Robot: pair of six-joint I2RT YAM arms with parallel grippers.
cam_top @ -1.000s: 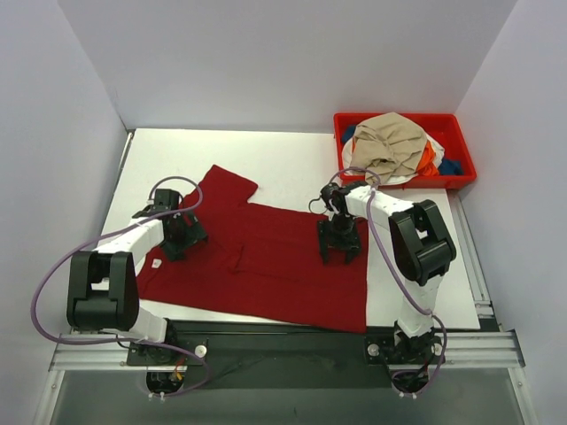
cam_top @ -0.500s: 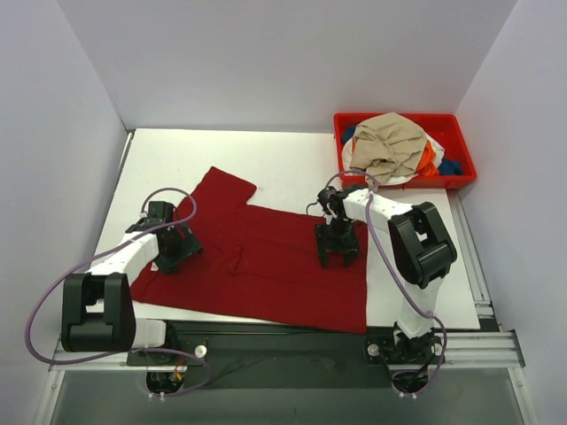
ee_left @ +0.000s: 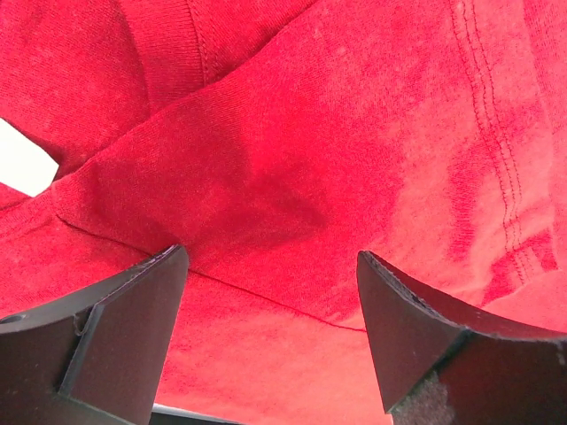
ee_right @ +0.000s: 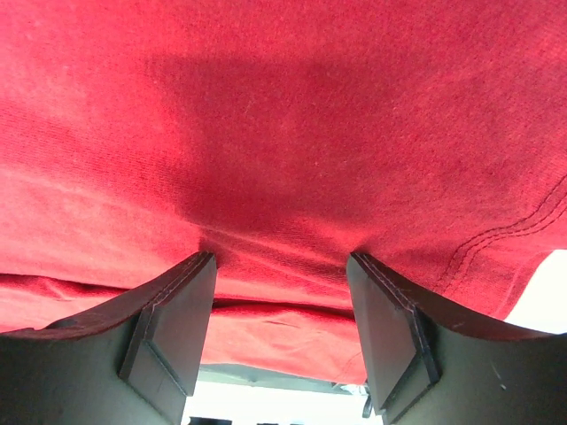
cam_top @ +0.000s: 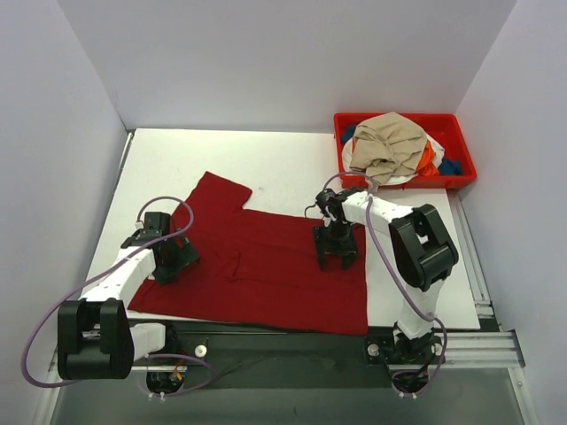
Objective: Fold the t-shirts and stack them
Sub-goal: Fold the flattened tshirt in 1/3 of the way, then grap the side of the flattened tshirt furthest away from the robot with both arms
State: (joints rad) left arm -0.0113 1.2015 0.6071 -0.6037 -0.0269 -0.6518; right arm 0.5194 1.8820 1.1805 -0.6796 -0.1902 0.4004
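Top external view: the dark red t-shirt (cam_top: 266, 274) lies spread flat at the near edge of the table (cam_top: 283, 159). The left gripper (cam_top: 173, 264) rests on the cloth by the collar, fingers spread wide. The right gripper (cam_top: 335, 257) presses on mid-cloth, fingers apart with a ridge of fabric between them. At far right, a tan t-shirt (cam_top: 385, 142) tops the heap in the red bin (cam_top: 403, 184).
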